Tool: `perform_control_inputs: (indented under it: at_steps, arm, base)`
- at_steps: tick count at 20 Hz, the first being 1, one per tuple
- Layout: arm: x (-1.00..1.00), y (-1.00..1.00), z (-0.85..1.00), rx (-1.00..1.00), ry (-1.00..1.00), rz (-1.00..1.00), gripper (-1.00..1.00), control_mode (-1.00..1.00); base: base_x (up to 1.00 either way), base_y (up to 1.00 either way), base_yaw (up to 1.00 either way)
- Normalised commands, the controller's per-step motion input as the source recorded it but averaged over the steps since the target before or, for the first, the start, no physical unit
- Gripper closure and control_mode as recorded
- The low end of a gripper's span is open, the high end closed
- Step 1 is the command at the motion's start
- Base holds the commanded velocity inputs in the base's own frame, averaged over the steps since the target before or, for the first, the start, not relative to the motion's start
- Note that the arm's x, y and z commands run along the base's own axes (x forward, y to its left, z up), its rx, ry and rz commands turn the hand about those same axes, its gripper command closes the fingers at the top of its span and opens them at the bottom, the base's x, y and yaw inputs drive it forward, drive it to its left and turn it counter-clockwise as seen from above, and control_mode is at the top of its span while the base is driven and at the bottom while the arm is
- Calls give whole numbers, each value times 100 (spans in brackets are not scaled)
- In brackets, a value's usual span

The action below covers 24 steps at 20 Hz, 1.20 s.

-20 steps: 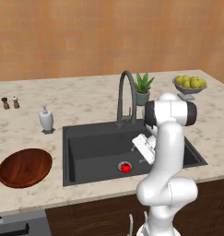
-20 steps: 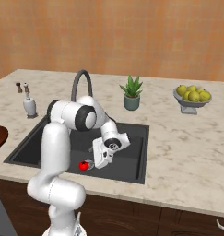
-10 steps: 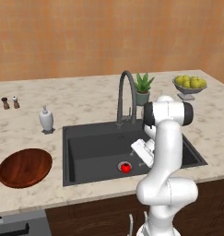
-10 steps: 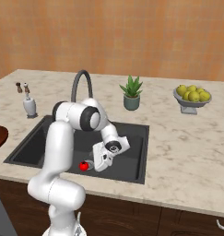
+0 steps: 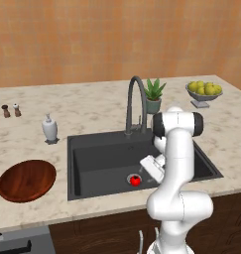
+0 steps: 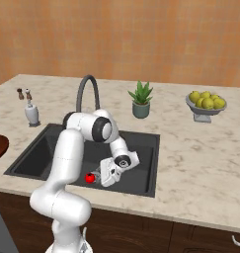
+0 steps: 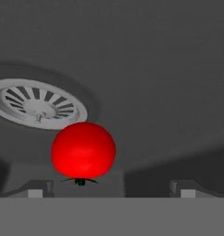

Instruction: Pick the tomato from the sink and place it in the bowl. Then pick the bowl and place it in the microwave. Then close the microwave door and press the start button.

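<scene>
The first step is in hand: fetching the tomato (image 7: 83, 150) from the sink (image 5: 97, 158), with the bowl (image 5: 26, 179) waiting far off on the counter. The gripper (image 7: 111, 188) is down in the basin with its fingers (image 7: 37, 188) spread wide and empty; the tomato sits just ahead of them, off-centre toward the left finger, touching the floor beside the drain (image 7: 38, 104). Next, I judge, comes a small sideways correction and a short advance before closing. Being round, the tomato has no long axis; its dark stem end seems to point toward the gripper.
</scene>
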Motion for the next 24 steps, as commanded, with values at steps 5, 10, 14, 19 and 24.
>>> perform_control_inputs:
  at_steps: [5,10,14,19,24]
  arm:
    - [15,26,-19,5,0,-4,-100,-100]
    - [12,28,-18,2,0,-2,-100,-100]
    - [0,12,-12,2,5,0,-100,-100]
    - [0,21,-20,2,7,0,100,-100]
    - [0,3,-10,1,1,0,100,-100]
  base:
    - [0,0,0]
    - [0,0,0]
    - [0,0,0]
    - [0,0,0]
    - [0,0,0]
